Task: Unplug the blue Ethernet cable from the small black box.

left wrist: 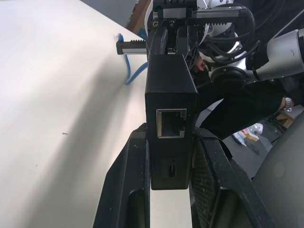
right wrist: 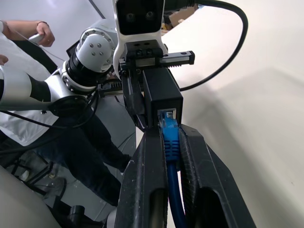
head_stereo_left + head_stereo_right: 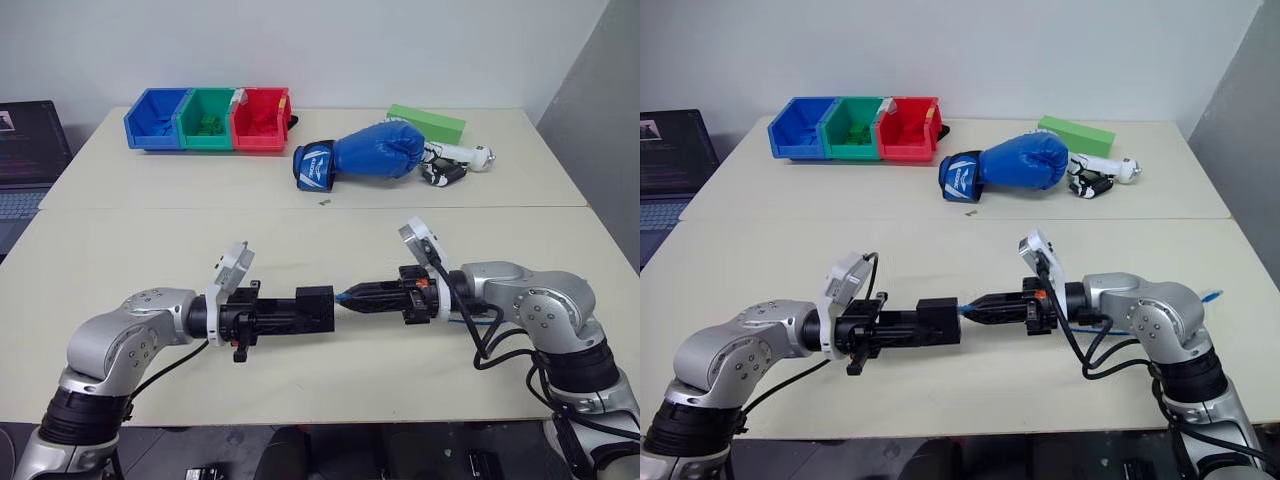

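While plugged in, blue Ethernet cable point(image 2: 171, 142) — right gripper point(image 2: 172, 142) clamped.

Robotics lab: plain tables point(image 3: 300, 190), sorting bins point(image 3: 208, 119), laptop showing code point(image 3: 28, 140), person point(image 2: 28, 118) beside rig.

A: The small black box point(image 1: 170, 97) looks like matt plastic, smooth, with a shiny metal-lined port at centre frame.

B: And the blue Ethernet cable point(image 2: 172, 156)?

A: Glossy rubbery sheath, ribbed boot. The right gripper's fingers point(image 2: 145, 185) beside it are textured black plastic.

B: Upper centre?

A: A boxing glove point(image 3: 375, 152), shiny blue leather-like skin; glossy plastic bins point(image 3: 208, 118).
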Tool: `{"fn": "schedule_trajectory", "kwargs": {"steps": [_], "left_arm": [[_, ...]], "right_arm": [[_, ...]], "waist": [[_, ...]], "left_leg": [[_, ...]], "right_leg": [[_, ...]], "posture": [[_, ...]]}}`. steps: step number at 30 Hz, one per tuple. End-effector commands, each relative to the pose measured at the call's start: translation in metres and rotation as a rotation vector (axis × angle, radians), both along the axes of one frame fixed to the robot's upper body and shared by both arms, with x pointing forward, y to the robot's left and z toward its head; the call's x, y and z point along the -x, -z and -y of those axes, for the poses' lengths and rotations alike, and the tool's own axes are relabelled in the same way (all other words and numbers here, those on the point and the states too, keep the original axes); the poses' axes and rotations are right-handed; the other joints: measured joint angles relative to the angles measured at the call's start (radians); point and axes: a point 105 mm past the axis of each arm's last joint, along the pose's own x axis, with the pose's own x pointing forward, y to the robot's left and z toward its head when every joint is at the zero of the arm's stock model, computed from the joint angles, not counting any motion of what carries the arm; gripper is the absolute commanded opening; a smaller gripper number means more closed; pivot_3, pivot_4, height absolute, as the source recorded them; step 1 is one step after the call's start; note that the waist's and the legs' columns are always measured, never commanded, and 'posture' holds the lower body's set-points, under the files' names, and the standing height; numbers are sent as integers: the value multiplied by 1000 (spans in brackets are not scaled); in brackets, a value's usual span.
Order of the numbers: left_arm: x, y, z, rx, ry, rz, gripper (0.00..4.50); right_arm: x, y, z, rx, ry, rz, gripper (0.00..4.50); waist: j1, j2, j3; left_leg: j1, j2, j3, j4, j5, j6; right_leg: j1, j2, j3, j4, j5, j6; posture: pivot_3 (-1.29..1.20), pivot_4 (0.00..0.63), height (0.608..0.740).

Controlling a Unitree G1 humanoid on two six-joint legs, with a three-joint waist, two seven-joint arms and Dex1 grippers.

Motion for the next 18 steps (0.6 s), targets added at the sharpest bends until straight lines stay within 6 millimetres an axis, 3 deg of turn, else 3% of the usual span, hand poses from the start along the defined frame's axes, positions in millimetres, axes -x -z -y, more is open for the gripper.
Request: {"fn": "schedule_trajectory", "kwargs": {"steps": [1, 7, 12, 18], "left_arm": [[1, -7, 0, -1, 8, 50, 775], [0, -8, -7, -9, -20, 61, 775], [-10, -6, -25, -28, -135, 74, 775], [-18, -1, -35, -68, -220, 90, 775]], "right_arm": [[2, -5, -1, -12, -16, 8, 62], [-11, 7, 12, 25, 68, -21, 62], [-54, 19, 53, 91, 306, 67, 62], [-128, 27, 91, 200, 724, 327, 62]], "waist": [[0, 0, 0], [0, 0, 0], [1, 0, 0], [-2, 0, 0]], "left_leg": [[0, 0, 0, 0, 0, 0], [0, 0, 0, 0, 0, 0], [0, -1, 0, 0, 0, 0], [0, 0, 2, 0, 0, 0]], "right_leg": [[0, 0, 0, 0, 0, 0], [0, 0, 0, 0, 0, 0], [0, 0, 0, 0, 0, 0], [0, 0, 0, 0, 0, 0]], "posture": [[0, 150, 740], [0, 150, 740], [0, 150, 740], [0, 150, 740]]}}
